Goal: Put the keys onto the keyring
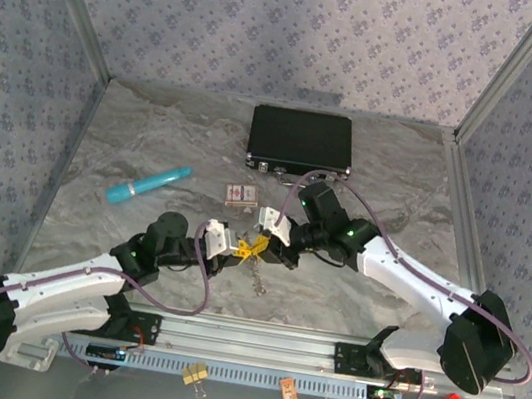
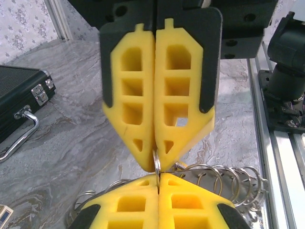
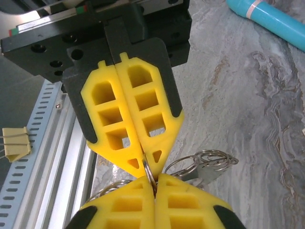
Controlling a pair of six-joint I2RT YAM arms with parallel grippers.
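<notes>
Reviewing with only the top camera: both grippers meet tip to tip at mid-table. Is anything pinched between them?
Observer: Yes, a thin silvery keyring, seen edge-on, sits where the left gripper and right gripper meet.
Operator: Are both jaws shut on it?
Observer: Yes, each pair of yellow fingers is pressed together with the ring's edge caught at the tips.
Operator: Anything attached to it?
Observer: A cluster of wire rings sits right beside the tips; whether it links to the held ring, I cannot tell.
</notes>
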